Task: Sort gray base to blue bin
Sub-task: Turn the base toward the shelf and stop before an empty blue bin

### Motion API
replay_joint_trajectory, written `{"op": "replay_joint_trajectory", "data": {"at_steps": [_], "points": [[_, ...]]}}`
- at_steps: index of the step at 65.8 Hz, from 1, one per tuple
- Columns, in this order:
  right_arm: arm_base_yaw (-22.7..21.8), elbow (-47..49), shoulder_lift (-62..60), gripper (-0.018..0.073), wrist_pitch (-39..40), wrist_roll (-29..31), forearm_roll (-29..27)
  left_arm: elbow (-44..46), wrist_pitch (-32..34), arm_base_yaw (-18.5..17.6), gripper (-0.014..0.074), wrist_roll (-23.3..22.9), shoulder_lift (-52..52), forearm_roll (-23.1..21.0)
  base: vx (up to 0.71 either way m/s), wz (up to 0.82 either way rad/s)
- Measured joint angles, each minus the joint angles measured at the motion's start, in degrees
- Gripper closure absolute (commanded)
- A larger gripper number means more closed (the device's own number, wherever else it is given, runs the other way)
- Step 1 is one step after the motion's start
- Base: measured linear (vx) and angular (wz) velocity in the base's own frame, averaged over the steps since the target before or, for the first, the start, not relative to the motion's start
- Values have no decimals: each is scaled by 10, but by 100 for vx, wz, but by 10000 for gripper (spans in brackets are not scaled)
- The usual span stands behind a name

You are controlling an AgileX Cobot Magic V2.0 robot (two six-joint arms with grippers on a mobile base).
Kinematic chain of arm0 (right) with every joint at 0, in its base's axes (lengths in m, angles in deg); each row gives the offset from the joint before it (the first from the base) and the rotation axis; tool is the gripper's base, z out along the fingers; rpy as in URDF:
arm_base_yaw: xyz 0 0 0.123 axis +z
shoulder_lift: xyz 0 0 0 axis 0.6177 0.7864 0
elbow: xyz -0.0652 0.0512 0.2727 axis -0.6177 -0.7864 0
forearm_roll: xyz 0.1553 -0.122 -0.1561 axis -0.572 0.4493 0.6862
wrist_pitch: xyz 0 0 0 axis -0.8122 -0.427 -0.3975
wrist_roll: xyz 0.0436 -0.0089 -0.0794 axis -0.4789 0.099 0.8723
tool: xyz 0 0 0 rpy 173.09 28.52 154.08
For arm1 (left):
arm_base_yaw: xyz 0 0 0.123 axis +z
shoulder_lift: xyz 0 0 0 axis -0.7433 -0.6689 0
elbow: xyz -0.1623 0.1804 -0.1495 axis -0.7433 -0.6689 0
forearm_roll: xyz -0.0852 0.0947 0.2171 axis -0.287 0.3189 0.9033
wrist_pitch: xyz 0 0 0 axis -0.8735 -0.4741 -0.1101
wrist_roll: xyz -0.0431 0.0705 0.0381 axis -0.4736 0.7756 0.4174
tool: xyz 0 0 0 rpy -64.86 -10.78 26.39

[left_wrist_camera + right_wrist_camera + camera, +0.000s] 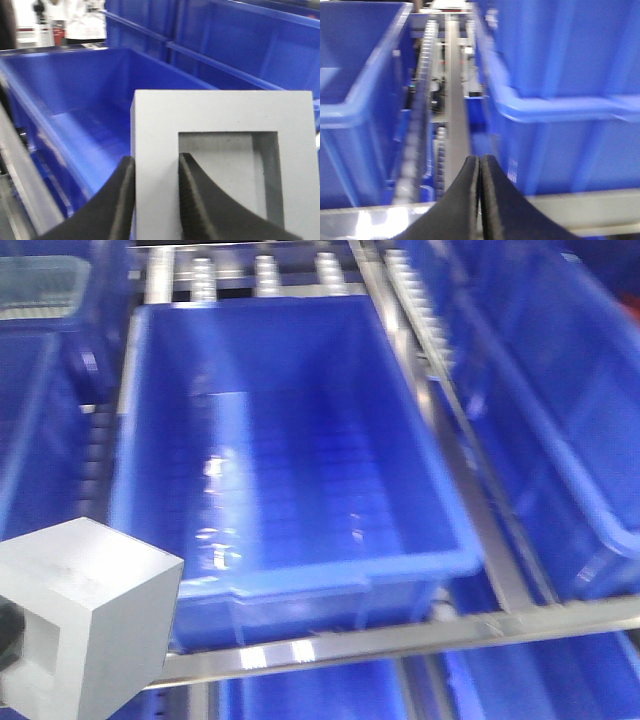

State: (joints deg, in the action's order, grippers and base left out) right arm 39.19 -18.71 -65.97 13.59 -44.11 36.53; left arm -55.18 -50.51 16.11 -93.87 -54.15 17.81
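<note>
**Gray base: in grasp at the blue bin's near-left corner, not yet deposited**

**Item.** Gray base point(85, 620), a matte block with plain faces outward. It is held clear of any support, just outside the near-left corner of the blue bin point(330, 575). It appears to be short of the bin's opening rather than over it.

**Hold.** The left gripper point(156, 165) is closed on the gray base. One of its fingers point(192, 190) sits inside the square recessed pocket and the other presses the outer side face, so they pinch the pocket's wall between them. This is probably because the block is too broad to span, and the thin wall gives a narrow, firm purchase.

**Destination.** The blue bin appears empty. It sits open-topped on a metal roller rack point(400, 635), where a block can be dropped straight in.

**Surroundings.** Neighbouring blue bins point(560, 440) stand to the blue bin's right, and more lie beyond its other sides.

**Idle arm.** The right gripper point(480, 165) has its fingers pressed together on nothing. It is parked over the rack channel beside the bins, seemingly to stay out of the way.

**View notes.**
- The front view gives the block's position relative to the bin's rim, but shows almost nothing of the grasp.
- The left wrist view best reveals the pocket and the grip.
- The right wrist view shows no gray base at all, only the roller track point(420, 125) between bin walls.
</note>
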Motion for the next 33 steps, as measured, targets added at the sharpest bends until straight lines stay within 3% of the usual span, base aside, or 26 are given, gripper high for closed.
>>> {"op": "replay_joint_trajectory", "data": {"at_steps": [33], "points": [[0,0,0,568,0,0,0,0,0,0,602,0,0,0,9,15]]}}
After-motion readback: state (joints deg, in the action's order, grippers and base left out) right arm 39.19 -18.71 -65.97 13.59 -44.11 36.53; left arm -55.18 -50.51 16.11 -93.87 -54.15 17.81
